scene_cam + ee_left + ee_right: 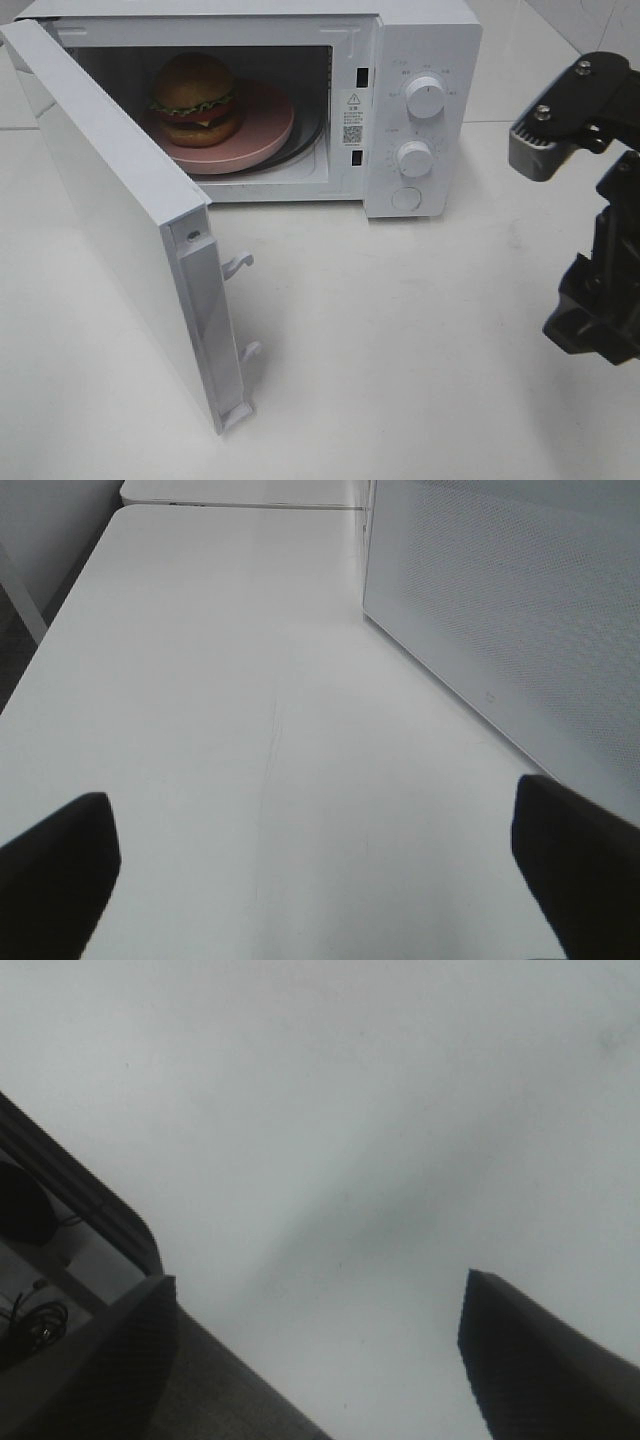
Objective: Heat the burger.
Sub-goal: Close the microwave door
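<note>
Golden-brown burger [195,97] sits on its pink plate [265,135] inside the microwave [425,30], upper left. Both left gripper [320,875] and right gripper [320,1360] gape empty; push the open door [100,200] near its free edge, steadily.

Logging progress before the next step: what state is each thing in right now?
microwave door: swung wide open.
burger: sitting on the plate, inside the microwave.
pink plate: inside the cavity, carrying the burger.
left gripper: open, empty.
right gripper: open, empty.
</note>
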Motion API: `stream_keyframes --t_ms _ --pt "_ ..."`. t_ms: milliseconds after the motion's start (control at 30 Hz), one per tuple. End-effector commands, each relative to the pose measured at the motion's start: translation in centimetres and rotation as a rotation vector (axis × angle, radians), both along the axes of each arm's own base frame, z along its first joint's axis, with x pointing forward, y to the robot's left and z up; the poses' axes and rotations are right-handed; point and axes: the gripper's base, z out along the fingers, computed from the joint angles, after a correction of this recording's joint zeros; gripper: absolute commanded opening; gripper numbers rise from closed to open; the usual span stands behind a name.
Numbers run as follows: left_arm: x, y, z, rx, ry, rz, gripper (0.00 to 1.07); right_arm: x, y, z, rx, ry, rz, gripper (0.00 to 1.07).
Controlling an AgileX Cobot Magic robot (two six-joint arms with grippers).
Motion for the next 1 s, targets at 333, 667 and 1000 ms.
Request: stream_keyframes --t_ms 333,667,1000 --pt "-0.2 -0.1 0.1 -0.008 -0.033 -0.011 1.00 -4.0 -3.3 1.4 -0.001 -0.008 -0.110 0.76" --pt "-0.2 -0.1 0.1 -0.008 -0.033 -0.011 1.00 -6.3 -6.4 1.0 0.044 -0.087 -0.252 0.76" --pt "-0.2 -0.1 0.1 -0.008 -0.033 -0.011 1.00 -9.9 -10.0 0.8 0.138 -0.274 -0.502 0.76"
